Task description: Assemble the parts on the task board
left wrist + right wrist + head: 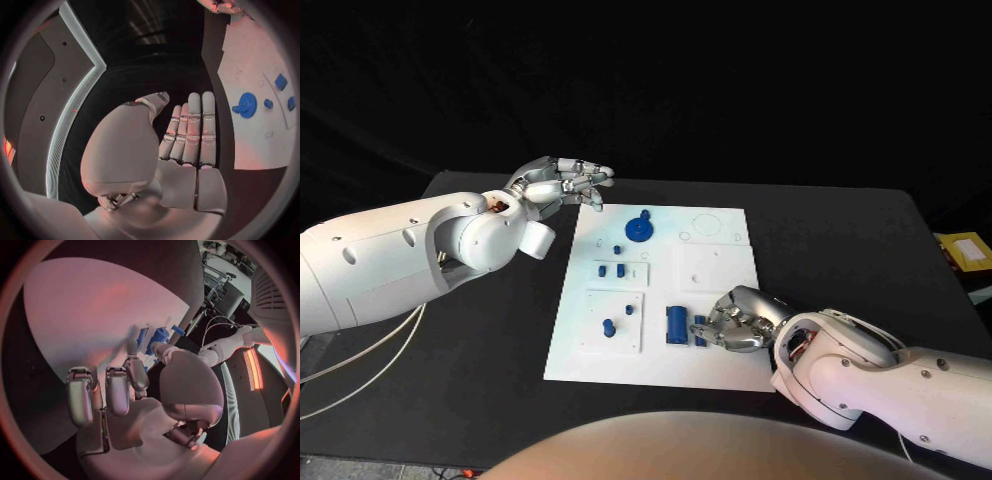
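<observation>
Two hands, left hand (563, 183) off task board (718, 370), right hand (744, 322) over it

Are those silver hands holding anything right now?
The left hand holds nothing, fingers straight. The right hand rests by the blue parts; whether it grips one cannot be told.

Under my work lies a black table (473, 350). Off its right edge I see a small yellow box (965, 250), and pale cables (365, 365) trail at its left.
</observation>
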Available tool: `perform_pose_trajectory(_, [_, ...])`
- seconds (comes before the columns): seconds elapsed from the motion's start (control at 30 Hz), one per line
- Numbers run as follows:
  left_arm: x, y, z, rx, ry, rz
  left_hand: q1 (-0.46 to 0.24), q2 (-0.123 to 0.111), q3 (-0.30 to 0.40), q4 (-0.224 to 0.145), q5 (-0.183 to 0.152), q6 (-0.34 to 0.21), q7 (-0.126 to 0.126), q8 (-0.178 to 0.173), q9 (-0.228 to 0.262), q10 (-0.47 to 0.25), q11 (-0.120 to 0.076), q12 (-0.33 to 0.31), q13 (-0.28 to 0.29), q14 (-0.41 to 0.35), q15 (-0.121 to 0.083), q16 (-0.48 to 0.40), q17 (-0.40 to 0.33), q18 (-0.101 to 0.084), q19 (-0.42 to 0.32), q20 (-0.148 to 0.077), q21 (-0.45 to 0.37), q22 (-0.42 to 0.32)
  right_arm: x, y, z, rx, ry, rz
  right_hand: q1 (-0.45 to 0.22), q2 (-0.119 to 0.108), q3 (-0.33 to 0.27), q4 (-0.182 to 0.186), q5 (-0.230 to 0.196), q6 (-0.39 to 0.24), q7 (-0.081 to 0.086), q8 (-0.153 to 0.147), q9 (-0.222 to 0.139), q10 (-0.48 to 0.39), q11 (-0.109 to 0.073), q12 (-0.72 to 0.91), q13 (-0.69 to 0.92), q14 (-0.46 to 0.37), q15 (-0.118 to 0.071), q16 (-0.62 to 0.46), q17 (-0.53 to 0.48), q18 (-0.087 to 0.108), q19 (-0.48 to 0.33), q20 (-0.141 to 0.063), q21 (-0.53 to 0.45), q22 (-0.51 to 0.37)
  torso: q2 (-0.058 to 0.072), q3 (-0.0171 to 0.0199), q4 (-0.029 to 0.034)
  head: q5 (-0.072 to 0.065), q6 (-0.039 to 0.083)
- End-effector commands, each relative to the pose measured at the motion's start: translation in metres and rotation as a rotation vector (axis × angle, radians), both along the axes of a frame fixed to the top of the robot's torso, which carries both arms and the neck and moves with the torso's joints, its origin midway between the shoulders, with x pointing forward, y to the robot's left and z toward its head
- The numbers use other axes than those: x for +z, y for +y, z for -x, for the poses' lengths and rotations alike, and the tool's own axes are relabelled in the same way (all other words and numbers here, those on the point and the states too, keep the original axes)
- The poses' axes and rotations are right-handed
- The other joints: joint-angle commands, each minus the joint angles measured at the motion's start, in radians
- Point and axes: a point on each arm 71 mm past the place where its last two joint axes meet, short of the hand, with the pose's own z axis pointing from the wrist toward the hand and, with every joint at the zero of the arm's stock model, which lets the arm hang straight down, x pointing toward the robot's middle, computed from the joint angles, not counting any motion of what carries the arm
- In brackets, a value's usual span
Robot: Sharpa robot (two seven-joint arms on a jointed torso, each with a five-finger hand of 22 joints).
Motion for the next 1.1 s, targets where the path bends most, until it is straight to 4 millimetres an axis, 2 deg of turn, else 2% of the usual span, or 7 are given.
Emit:
perform_pose_trajectory(0.03, [0.001,-0.003,0.001,-0.019,-0.002,0.008,-0.011,0.0,-0.002,-0.002,-0.002,-0.007,-0.002,-0.005,0.002,-0.009,-0.001,0.002,0.001,-0.006,0.003,-0.007,0.001,0.013,0.004,0.005,-0.004,-0.001,0.001,0.004,0.002,0.032,-0.01,-0.002,-0.014,-0.003,-0.021,0.003,-0.008,0.0,0.004,-0.007,-0.001,0.001,0.004,-0.007,0.006,0.073,0.0,0.003,0.101,-0.011,0.082,-0.005,-0.005,0.249,0.0,-0.0002,0.0,0.001,0.0])
perform_pose_trajectory(0.23, [0.001,-0.003,0.0,-0.019,-0.002,0.008,-0.011,0.0,-0.002,-0.002,-0.002,-0.007,-0.002,-0.005,0.002,-0.009,-0.001,0.002,0.001,-0.006,0.003,-0.007,0.001,0.013,0.004,0.005,-0.004,-0.001,0.001,0.003,0.002,0.034,-0.011,0.0,-0.017,0.0,-0.041,0.002,-0.015,0.0,0.003,-0.008,-0.002,0.001,0.003,-0.008,0.006,0.073,0.0,0.003,0.102,-0.011,0.082,-0.006,-0.005,0.249,0.0,-0.0004,0.0001,0.001,0.0])
perform_pose_trajectory(0.43, [0.001,-0.002,0.001,-0.018,-0.002,0.008,-0.011,0.0,-0.002,-0.002,-0.002,-0.007,-0.002,-0.005,0.002,-0.009,-0.001,0.002,0.001,-0.006,0.003,-0.007,0.001,0.013,0.004,0.005,-0.004,-0.001,0.001,-0.002,0.001,0.032,-0.021,0.006,0.066,0.018,-0.058,-0.024,0.001,-0.001,0.003,-0.01,-0.004,0.002,0.003,-0.007,0.01,0.074,-0.001,0.004,0.103,-0.011,0.082,-0.006,-0.003,0.249,0.0,0.0,0.0004,0.003,0.0])
perform_pose_trajectory(0.67, [0.001,-0.002,0.0,-0.016,-0.002,0.007,-0.011,0.0,-0.002,-0.002,-0.002,-0.007,-0.002,-0.005,0.002,-0.009,-0.001,0.002,0.001,-0.006,0.003,-0.007,0.001,0.013,0.004,0.005,-0.004,-0.001,0.01,-0.002,0.003,0.063,-0.099,-0.017,0.109,0.013,-0.074,-0.035,-0.028,0.002,0.003,-0.012,-0.006,0.007,0.003,0.001,0.017,0.075,0.0,0.006,0.108,-0.013,0.085,-0.006,0.003,0.251,-0.001,0.0004,-0.0005,0.005,0.0])
perform_pose_trajectory(0.73, [0.001,-0.002,0.0,-0.016,-0.003,0.007,-0.011,0.0,-0.002,-0.002,-0.002,-0.007,-0.002,-0.005,0.002,-0.009,-0.001,0.002,0.001,-0.006,0.003,-0.007,0.001,0.013,0.004,0.005,-0.004,-0.001,0.013,-0.001,0.004,0.073,-0.117,-0.023,0.129,0.018,-0.075,-0.042,-0.054,0.006,0.001,-0.011,-0.007,0.011,0.001,0.008,0.022,0.076,-0.002,0.01,0.115,-0.014,0.088,-0.006,0.01,0.253,-0.002,0.0002,-0.0007,0.003,0.0])
perform_pose_trajectory(0.77, [0.001,-0.002,0.0,-0.016,-0.003,0.007,-0.013,0.001,-0.002,-0.002,-0.002,-0.007,-0.002,-0.005,0.002,-0.01,-0.001,0.002,0.001,-0.006,0.003,-0.007,0.001,0.013,0.004,0.005,-0.005,-0.002,0.016,0.0,0.003,0.079,-0.128,-0.027,0.144,0.023,-0.075,-0.045,-0.086,0.009,0.0,-0.011,-0.008,0.014,0.0,0.013,0.026,0.077,-0.003,0.011,0.118,-0.015,0.091,-0.007,0.015,0.255,-0.001,-0.0004,-0.0005,0.002,0.0])
perform_pose_trajectory(1.1, [0.001,-0.003,0.0,-0.021,-0.004,0.009,-0.013,0.001,-0.002,-0.002,-0.002,-0.007,-0.002,-0.005,0.002,-0.01,-0.001,0.002,0.001,-0.006,0.003,-0.007,0.001,0.013,0.004,0.005,-0.005,-0.002,0.023,0.017,0.003,0.154,-0.161,-0.026,0.183,0.021,-0.071,-0.065,-0.102,0.019,-0.007,-0.008,-0.009,0.028,-0.006,0.041,0.046,0.08,-0.007,0.019,0.133,-0.019,0.097,-0.01,0.031,0.259,0.001,-0.0006,0.0011,0.002,0.0])
